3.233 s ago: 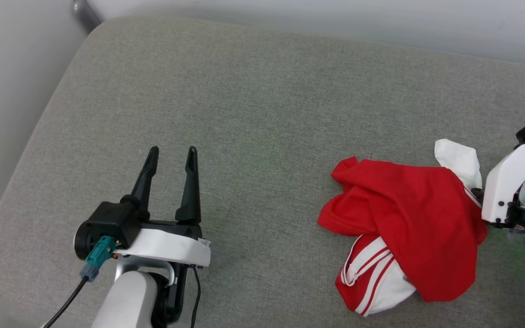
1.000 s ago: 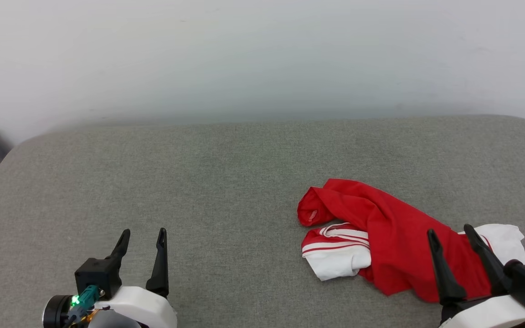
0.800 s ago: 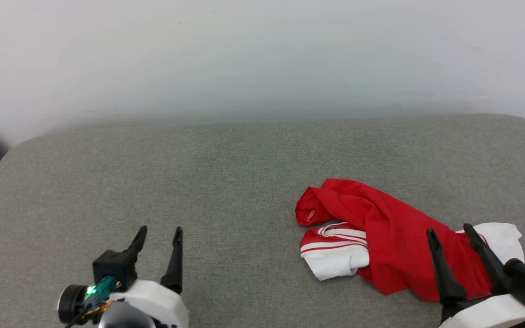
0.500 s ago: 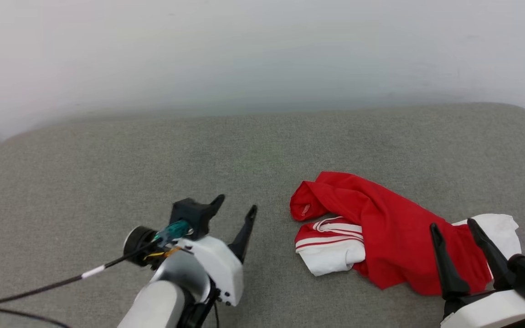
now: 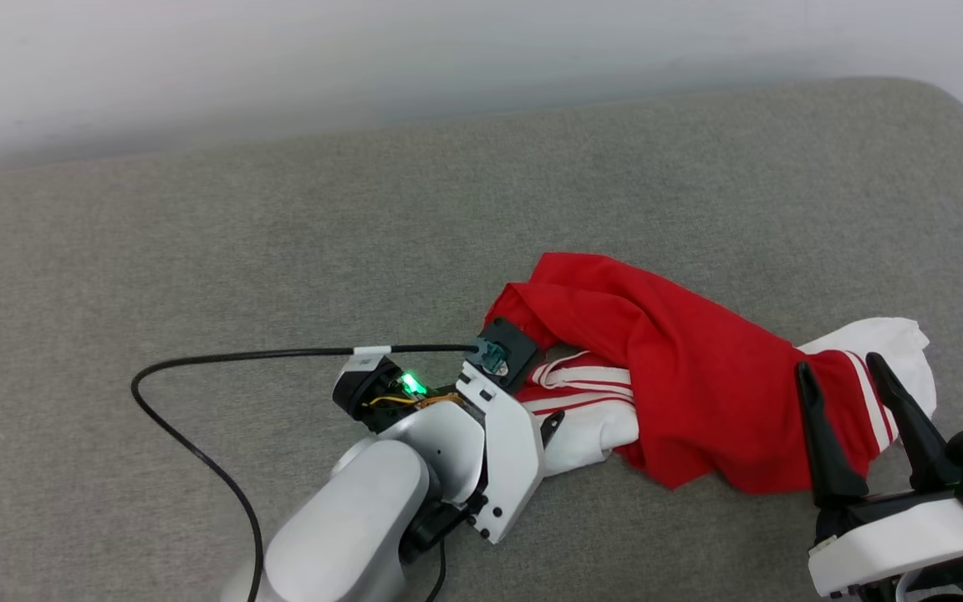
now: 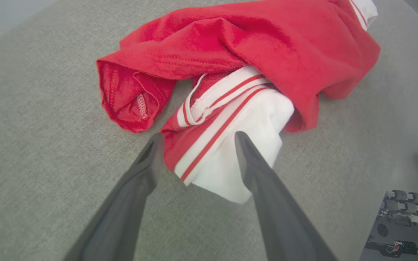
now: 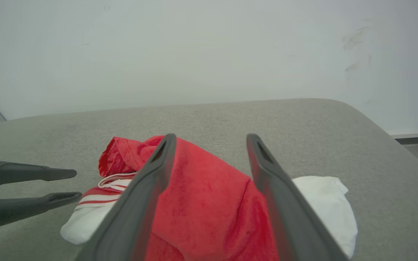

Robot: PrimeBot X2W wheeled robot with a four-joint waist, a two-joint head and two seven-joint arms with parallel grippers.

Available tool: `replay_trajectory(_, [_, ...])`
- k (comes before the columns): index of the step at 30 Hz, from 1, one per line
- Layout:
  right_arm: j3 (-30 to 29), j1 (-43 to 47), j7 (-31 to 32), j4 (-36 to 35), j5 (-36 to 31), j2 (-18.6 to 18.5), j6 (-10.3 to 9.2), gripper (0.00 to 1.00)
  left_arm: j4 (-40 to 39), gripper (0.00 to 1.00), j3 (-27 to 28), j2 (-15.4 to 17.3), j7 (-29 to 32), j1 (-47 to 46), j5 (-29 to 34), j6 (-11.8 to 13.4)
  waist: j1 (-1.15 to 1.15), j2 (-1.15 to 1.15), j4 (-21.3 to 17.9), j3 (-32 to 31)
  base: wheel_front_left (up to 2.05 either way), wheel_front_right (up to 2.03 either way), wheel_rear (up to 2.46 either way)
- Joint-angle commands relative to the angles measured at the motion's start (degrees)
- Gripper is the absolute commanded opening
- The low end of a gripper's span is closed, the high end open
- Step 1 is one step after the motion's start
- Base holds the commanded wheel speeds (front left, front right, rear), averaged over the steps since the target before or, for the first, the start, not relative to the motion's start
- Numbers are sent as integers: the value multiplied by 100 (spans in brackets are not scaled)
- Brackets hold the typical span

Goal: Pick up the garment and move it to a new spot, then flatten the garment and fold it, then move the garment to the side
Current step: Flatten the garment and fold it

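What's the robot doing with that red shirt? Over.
Left end effector open around white sleeve of garment. Right end effector open near its other end. Nothing blocking.

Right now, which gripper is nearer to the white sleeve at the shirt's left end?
Left. The left gripper has its open fingers either side of that sleeve; the right gripper is near the other end of the shirt.

The crumpled red garment (image 5: 699, 376) is seen lying on the grey padded surface (image 5: 281, 234), between the two grippers. The left gripper (image 5: 542, 400) is set right at its white, red-striped sleeve, with the fingers largely hidden by the wrist housing. The right gripper (image 5: 839, 365) is held with fingers spread, the garment just ahead of its tips. A black cable (image 5: 197, 359) is looped behind the left wrist.
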Motion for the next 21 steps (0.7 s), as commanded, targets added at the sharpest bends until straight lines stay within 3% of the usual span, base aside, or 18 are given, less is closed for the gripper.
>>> replay_trajectory(1, [3, -135, -57, 32, 46, 34, -4, 100, 176, 100, -156, 111, 141, -230, -42, -12, 0, 0, -208, 271, 0, 0, 0])
replay_trajectory(13, [76, -291, -302, 306, 174, 75, -4, 100, 1126, 100, -1216, 532, 1325, -620, -662, -23, 0, 0, -560, 559, 0, 0, 0])
replay_trajectory(14, [64, -296, -320, 325, 189, 78, -4, 100, 1135, 78, -1284, 542, 1368, -626, -744, -24, 0, 0, -573, 564, 0, 0, 0])
replay_trajectory(15, [61, -302, -339, 340, 201, 79, -4, 100, 1136, 27, -1347, 561, 1390, -640, -809, -29, 0, 0, -585, 565, 0, 0, 0])
replay_trajectory(16, [50, -303, -355, 369, 214, 81, -4, 100, 1127, 0, -1402, 587, 1329, -666, -904, -29, 0, 0, -594, 557, 0, 0, 0])
replay_trajectory(21, [-21, -264, -345, 409, 269, 80, -4, 100, 1019, 0, -1230, 715, 975, -837, -910, 19, 0, 0, -492, 438, 0, 0, 0])
